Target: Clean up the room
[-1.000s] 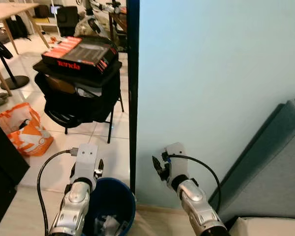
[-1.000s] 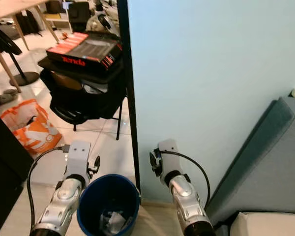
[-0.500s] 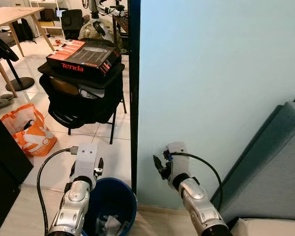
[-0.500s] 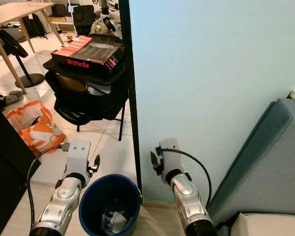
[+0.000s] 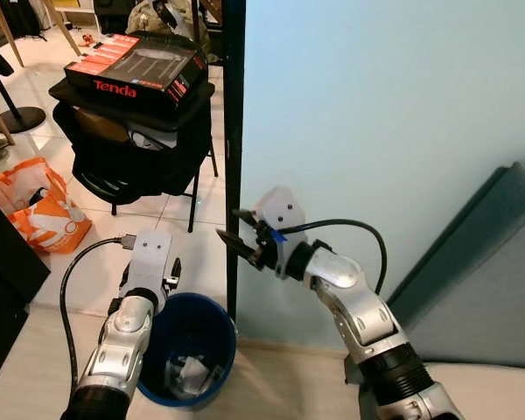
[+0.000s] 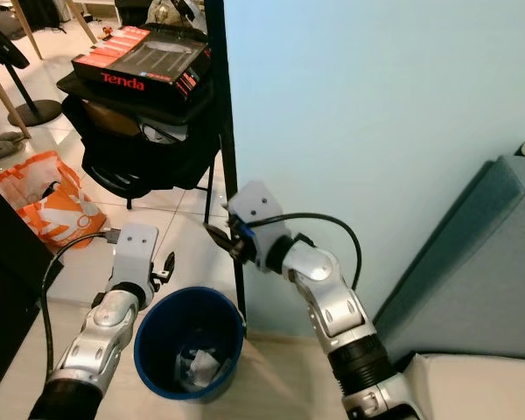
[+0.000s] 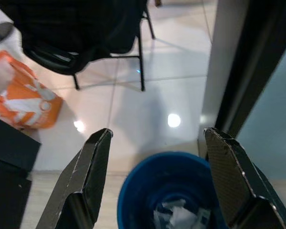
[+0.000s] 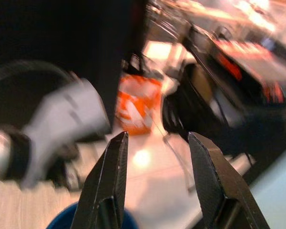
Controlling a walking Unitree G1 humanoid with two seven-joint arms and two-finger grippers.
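The right gripper (image 5: 234,238) has swung up and to the left, fingers spread and empty. The left gripper (image 7: 155,167) hovers above the bin, fingers released. Nothing to drop yet.

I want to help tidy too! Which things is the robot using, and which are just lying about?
For the job:
blue bin with crumpled paper inside
left pincer, open above the bin
right pincer, open, empty

Just lying about:
red and black box on a black chair
orange bag
grey sofa
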